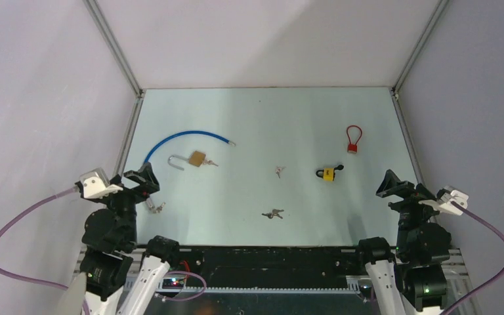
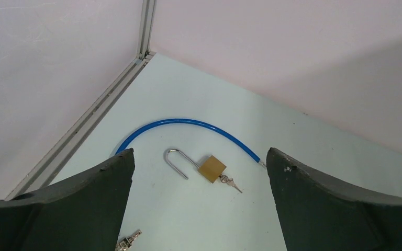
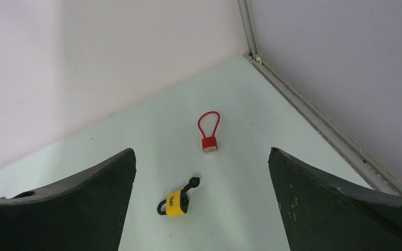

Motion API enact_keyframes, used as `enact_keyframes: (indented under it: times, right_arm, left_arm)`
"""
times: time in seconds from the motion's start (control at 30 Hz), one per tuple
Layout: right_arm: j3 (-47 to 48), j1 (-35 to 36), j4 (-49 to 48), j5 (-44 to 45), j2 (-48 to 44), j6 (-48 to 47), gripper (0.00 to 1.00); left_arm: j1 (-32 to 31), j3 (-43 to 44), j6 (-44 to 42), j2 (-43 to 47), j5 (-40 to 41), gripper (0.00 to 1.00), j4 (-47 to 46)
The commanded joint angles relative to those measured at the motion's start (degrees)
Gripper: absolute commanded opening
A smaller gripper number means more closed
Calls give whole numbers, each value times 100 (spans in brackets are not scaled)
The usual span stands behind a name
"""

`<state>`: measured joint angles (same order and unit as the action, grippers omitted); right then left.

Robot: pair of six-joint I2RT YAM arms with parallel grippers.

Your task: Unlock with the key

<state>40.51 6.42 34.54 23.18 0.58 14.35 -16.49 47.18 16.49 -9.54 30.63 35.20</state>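
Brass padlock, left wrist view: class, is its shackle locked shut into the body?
No: the brass padlock lies with its shackle swung open, one end free of the body.

Lighting: bright, even, diffuse, from overhead. Table [image 1: 262, 118]: pale sheen streaks running toward 12 o'clock; shadows on it short and faint. Walls [image 1: 269, 39]: greyer at 3 and 9 o'clock. Focus: crisp mid-frame; wrist-view fingers [image 2: 57, 209] near-black, slightly soft at 6 o'clock.
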Motion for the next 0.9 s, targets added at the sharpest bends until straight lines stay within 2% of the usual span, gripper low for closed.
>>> enact_keyframes:
  times: [0.0, 0.27, 0.37, 0.57, 0.7, 0.87]
  right_arm:
    - [-21, 9, -193, -114, 99, -42, 100]
    - [53, 9, -145, -180, 487, 135, 100]
    - [504, 1, 412, 27, 1305, 452, 99]
    - [1365, 8, 1091, -328, 3017, 1117, 99]
    - [1463, -2, 1011, -783, 3707, 1327, 99]
    - [1501, 4, 698, -1821, 4570, 1205, 99]
  left_arm:
    - [-21, -56, 7, -180, -50, 98, -174]
    - [-22, -154, 98, -590, 13, 98, -276]
    - [-21, -198, 100, -721, -40, 98, -276]
    - [-21, -276, 57, -839, -73, 98, -277]
    - [-21, -352, 114, -927, -75, 98, -285]
    - [-16, -455, 57, -1097, -303, 98, -271]
